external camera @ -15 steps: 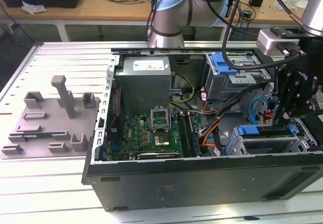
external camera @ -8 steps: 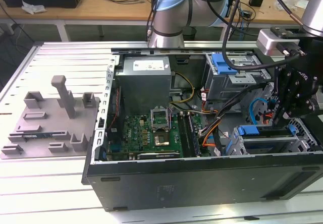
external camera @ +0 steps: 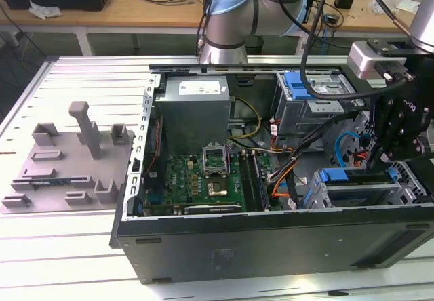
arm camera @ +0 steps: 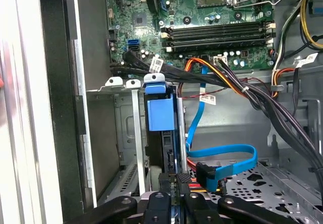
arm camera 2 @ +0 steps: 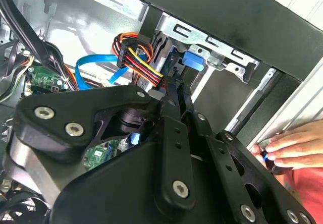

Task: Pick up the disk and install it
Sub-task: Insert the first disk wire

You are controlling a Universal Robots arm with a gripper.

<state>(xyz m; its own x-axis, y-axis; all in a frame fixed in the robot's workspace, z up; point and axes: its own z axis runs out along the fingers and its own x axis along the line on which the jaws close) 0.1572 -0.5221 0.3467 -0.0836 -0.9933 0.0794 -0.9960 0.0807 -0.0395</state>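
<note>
The claw (external camera: 374,157) hangs inside the open computer case (external camera: 271,247), straight over the metal cage (external camera: 366,194) in the corner of the case nearest to it. In the first wrist view its two fingers (arm camera: 157,202) sit close together, one on each flat side of the disk (arm camera: 161,114). The claw (arm camera: 173,200) looks clenched on the end of the disk closest to it.

The disk stands on edge inside a slot of the cage (arm camera: 128,133), running straight away from the claw. Its blue plastic bracket is at the end farthest from the fingers, level with the cage's front rim. In the exterior view that blue bracket (external camera: 339,176) shows just below and beside the claw.

A blue flat cable (arm camera: 227,151) loops beside the claw, next to a bundle of red, yellow and black wires (arm camera 2: 139,57). Beyond the cage, farther from the claw, lies the green circuit board (arm camera: 202,12).

In the second wrist view the claw (arm camera 2: 171,87) points into the cage. A person's hands hold a small dark object outside the case, away from the claw.

Well apart from the claw stand a grey power box (external camera: 193,108) and a second cage (external camera: 319,111) with a blue latch. A grey tray with pegs (external camera: 61,165) lies outside the case on the slatted metal desk (external camera: 68,260).
</note>
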